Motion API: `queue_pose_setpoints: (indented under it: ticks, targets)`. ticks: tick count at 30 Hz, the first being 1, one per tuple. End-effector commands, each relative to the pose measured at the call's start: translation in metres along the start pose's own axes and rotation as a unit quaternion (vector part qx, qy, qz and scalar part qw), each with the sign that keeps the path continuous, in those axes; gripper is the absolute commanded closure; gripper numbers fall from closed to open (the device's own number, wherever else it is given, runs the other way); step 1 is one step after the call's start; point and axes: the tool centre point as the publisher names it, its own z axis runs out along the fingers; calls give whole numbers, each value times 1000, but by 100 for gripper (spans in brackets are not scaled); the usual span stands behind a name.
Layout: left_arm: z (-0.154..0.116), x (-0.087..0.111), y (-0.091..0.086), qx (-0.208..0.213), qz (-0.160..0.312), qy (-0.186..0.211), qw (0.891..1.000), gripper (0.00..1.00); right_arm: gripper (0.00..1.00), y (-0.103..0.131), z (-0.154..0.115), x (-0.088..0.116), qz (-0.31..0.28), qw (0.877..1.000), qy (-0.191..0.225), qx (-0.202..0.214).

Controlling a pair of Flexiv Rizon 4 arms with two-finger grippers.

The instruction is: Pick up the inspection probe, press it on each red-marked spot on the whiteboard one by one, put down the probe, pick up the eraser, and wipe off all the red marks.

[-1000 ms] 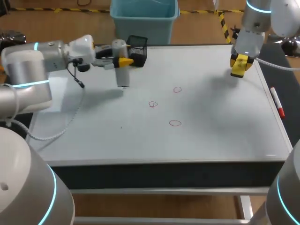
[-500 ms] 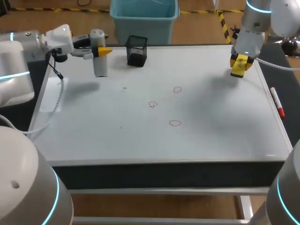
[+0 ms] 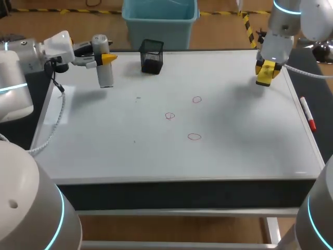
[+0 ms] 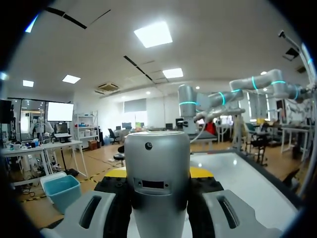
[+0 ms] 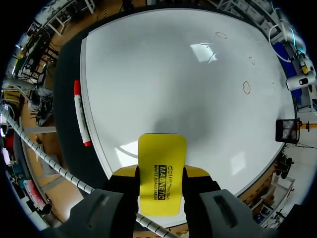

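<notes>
Left wrist view: left claw (image 4: 159, 172) clamped on probe (image 4: 157, 183), yellow tips pressed to either side of the grey cylinder, its rounded end pointing out ahead of the fingers. Head view: same claw (image 3: 106, 58) above the whiteboard's (image 3: 234, 151) far left corner, probe (image 3: 105, 70) hanging upright, lower end clear of the surface.

Right wrist view: right claw (image 5: 161, 171) closed on eraser (image 5: 162, 153), a flat yellow block gripped by both sides. Head view: claw (image 3: 266, 70) and eraser (image 3: 264, 74) held above the far right part of the board, apart from it.

Three red marks (image 3: 196, 99) (image 3: 170, 115) (image 3: 194, 137) near mid-board, well apart from both claws. Red-capped marker (image 3: 307, 113) flat on the dark strip beside the board's right edge.

Black mesh holder (image 3: 152, 56) upright at the far edge, right of the probe and apart from it. Inside too dark to tell contents.

Against one second ago: left arm drawn back to the left, probe carried from just beside the holder to well left of it. Right arm, eraser, marks, marker and holder unmoved.
</notes>
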Motion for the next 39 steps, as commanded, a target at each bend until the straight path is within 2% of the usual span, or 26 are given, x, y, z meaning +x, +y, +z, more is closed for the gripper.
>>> queue_pose_setpoints:
  ticks: [1,21,29,36,39]
  targets:
    - [-7,-3,0,3,1,2,1000,100,100,0,-1,1,-1,1000,2,1]
    - [-10,-4,-3,4,2,2,1000,100,100,0,-1,1,-1,1000,2,1]
    - [-10,-4,-3,4,2,2,1000,100,100,36,-12,-43,-44,999,-4,22]
    - [-10,-4,-3,4,2,2,1000,100,100,81,-12,-80,-131,990,-42,23]
    - [-10,-4,-3,4,2,2,1000,100,100,102,-11,-94,-156,986,-47,25]
